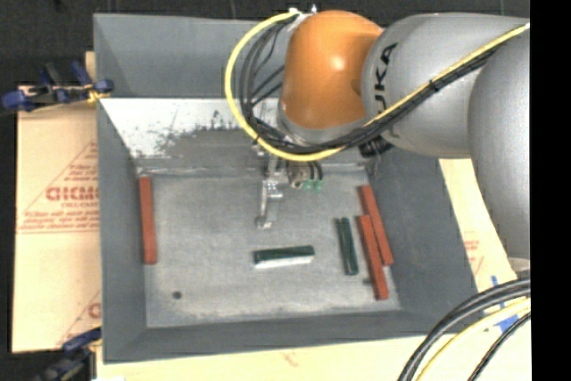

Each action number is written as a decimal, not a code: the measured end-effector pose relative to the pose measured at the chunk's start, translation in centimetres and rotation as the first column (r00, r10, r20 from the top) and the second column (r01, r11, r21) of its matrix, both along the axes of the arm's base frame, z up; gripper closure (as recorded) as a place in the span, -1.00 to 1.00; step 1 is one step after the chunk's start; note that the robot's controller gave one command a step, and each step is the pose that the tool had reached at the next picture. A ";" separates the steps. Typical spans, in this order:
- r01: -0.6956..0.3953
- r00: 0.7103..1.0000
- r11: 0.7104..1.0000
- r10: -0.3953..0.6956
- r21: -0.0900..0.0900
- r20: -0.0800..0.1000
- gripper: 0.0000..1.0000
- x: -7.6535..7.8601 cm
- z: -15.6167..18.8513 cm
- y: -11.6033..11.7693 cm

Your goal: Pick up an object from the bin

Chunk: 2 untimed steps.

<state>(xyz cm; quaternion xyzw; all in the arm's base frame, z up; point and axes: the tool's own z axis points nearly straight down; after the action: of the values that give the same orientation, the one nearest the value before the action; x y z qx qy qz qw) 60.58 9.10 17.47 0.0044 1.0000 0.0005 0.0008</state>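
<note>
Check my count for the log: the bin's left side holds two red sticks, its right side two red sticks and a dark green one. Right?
Not quite. The camera view shows a lone red stick on the left, not two. The right side does hold two red sticks and a dark green one.

Bin (120, 219): grey metal. The floor is finely speckled and the pale back wall has dark scuff flecks.
Left stick (147, 219): plain red-brown.
Upper right stick (376, 226) and lower right stick (375, 268): same red-brown.
Thin stick (346, 245) beside them: dark green.
Centre bar (284, 256): dark green with a whitish strip along one edge.
Small dark spot (177, 295) on the floor.
Arm (446, 94): silver-grey with black lettering.
Wrist cover (326, 71): glossy orange.
Cable loop (234, 94): yellow.
Gripper (265, 223): bare silver metal.
</note>
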 end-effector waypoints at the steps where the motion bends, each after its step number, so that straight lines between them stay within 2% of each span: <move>1: -0.063 0.998 0.998 0.063 -0.002 0.008 -1.00 -0.8 -2.8 -1.4; 2: -0.305 0.952 0.952 0.305 -0.002 0.000 -1.00 -2.3 -5.5 -2.5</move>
<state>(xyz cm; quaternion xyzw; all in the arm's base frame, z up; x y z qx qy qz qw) 58.31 6.60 11.94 -0.1500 0.9887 -0.0003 0.0009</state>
